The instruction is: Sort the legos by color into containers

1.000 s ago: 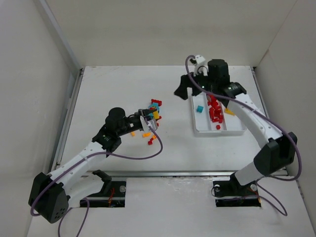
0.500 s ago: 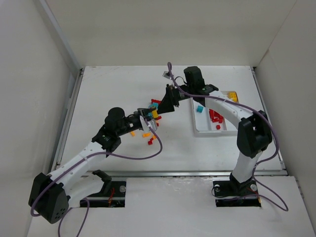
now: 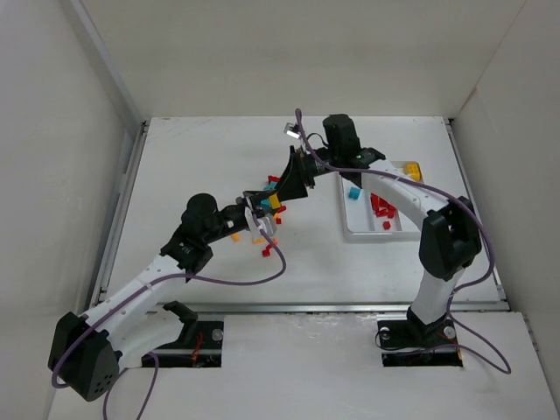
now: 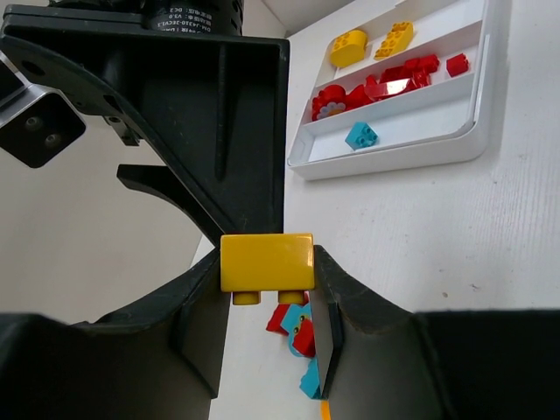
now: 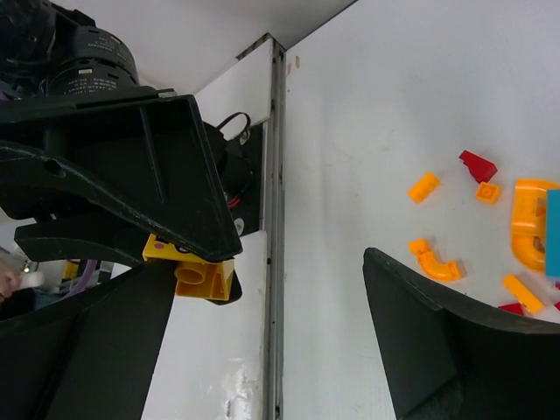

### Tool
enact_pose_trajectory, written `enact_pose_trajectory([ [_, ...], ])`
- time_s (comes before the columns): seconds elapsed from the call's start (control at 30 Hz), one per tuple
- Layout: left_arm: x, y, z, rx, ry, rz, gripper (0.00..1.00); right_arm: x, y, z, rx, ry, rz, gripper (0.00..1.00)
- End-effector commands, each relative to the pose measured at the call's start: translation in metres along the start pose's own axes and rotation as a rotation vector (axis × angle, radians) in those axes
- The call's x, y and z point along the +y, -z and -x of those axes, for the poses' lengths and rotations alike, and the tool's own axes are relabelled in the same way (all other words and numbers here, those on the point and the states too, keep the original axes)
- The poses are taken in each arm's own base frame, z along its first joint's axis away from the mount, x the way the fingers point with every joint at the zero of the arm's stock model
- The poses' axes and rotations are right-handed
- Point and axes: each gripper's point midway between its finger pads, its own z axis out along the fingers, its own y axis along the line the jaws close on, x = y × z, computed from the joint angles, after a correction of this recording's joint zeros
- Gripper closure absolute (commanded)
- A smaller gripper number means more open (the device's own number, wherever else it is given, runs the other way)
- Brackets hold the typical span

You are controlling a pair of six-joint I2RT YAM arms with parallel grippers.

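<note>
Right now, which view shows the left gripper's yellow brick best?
Left wrist: the yellow brick sits centred, clamped in the left gripper. Right wrist shows its underside, partly hidden. Top external: too small to tell.

Overhead, close wrist views share yellow brick (image 4: 267,261)

You can read one marking only: small white print on the black round motor housing (image 4: 188,10) at the top edge of the left wrist view. Its upper line ends in what looks like "V3.0". The line below appears to begin "DC" and is cut off. Treat both readings as uncertain. No other view carries legible text.
</note>
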Motion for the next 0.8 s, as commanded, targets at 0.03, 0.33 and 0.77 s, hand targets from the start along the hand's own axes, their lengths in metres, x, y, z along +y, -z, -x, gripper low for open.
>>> enact_pose_trajectory([
  [0.03, 0.000, 0.001, 0.000, 0.002, 0.022, 0.021, 1.00, 0.024, 0.016, 0.018, -0.040, 0.092, 0.033, 0.08],
  [0.33, -0.004, 0.004, -0.005, 0.026, 0.036, 0.012, 1.00, 0.019, 0.044, 0.018, -0.086, 0.072, -0.041, 0.08],
  [0.77, -0.003, 0.000, -0.005, 0.013, 0.030, 0.011, 1.00, 0.033, -0.024, 0.009, 0.008, 0.069, 0.057, 0.12],
])
